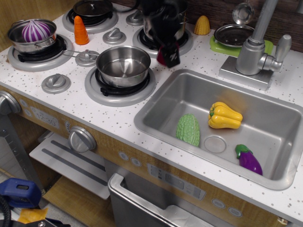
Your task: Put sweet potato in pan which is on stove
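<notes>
The steel pan (123, 65) sits empty on the front right burner of the white speckled stove (71, 97), its thin handle pointing left. My gripper (168, 53) hangs from the black arm at the top, just right of the pan's far rim, between pan and sink. The maroon sweet potato (162, 58) shows only as a small red patch between the black fingers (172, 56), which seem closed on it, at or just above the counter. Most of it is hidden by the gripper.
A pot with a purple onion (35, 32) is on the left burner, an orange carrot (80, 30) to the right of it. A tall steel pot (176, 24) stands behind the arm. The sink (156, 101) holds a green vegetable (188, 128), yellow pepper (225, 116) and eggplant (248, 159). The faucet (255, 47) is at right.
</notes>
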Motion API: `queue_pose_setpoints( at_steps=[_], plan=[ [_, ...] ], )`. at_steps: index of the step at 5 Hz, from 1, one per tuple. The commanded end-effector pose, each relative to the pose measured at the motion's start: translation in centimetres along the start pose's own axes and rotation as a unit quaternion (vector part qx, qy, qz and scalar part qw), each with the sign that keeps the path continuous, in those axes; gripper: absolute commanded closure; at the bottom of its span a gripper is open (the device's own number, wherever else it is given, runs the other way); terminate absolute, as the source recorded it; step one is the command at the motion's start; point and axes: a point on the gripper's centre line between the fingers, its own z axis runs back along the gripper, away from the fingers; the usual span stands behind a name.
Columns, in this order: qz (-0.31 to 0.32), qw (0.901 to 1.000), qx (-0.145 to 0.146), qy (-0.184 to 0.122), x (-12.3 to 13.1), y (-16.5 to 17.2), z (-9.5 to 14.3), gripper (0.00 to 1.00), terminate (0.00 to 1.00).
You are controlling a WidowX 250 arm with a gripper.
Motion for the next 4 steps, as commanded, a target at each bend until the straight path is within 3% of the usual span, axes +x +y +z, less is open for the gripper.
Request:
queue_pose_setpoints(
  at_steps=[1, 2, 4],
  plan=[
    [-0.011, 0.9978, 0.062, 0.021, 1.6, 0.6, 7.3, 1.00, 0.00],
    [-0.002, 0.9978, 0.058, 0.032, -0.7, 0.3, 8.8, 1.00, 0.00],
    [0.008, 0.9986, 0.052, 0.007, -5.3, 0.5, 8.5, 1.00, 0.00]
  ],
)
